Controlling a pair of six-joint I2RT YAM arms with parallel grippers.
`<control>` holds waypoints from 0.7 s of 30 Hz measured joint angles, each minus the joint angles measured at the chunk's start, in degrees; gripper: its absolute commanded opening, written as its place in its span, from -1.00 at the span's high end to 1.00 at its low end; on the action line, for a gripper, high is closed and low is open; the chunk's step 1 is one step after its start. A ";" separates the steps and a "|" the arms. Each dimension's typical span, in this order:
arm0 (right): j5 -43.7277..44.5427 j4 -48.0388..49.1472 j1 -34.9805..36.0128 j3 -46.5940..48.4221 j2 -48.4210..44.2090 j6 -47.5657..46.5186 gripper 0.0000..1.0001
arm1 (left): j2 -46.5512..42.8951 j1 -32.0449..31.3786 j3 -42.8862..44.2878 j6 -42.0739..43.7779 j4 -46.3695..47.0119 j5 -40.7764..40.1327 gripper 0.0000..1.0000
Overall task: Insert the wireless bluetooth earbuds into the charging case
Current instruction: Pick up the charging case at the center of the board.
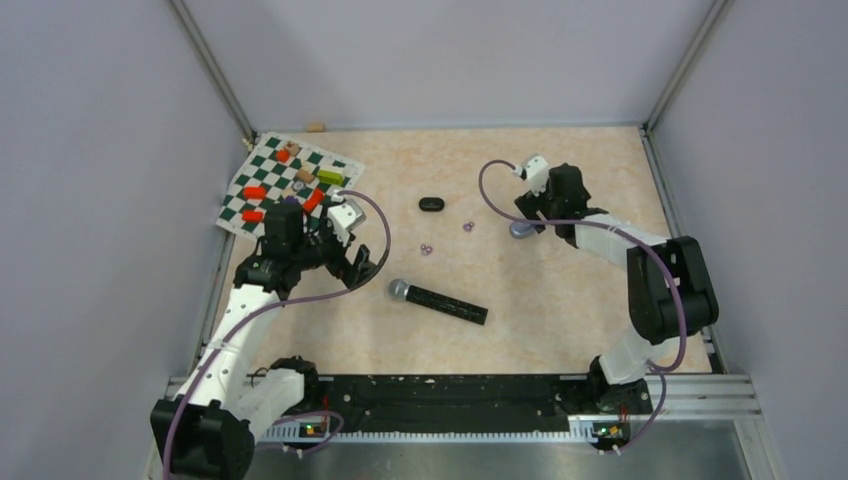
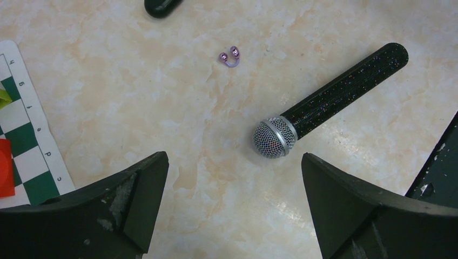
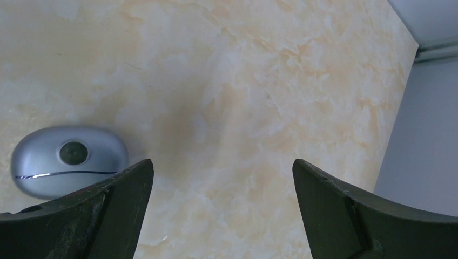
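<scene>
Purple earbud pair [image 1: 426, 249] between black case [image 1: 431, 205] and microphone [image 1: 437, 301].

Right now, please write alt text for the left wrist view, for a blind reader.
A black microphone with a silver mesh head lies on a beige table, beyond the open left gripper. One purple earbud lies farther off, a dark case at the top edge, a chessboard mat at left.
</scene>
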 measured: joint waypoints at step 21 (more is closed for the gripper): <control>4.74 -8.28 0.02 6.67 5.29 1.66 -0.97 | 0.00 1.66 -0.04 -0.04 0.00 1.97 -0.97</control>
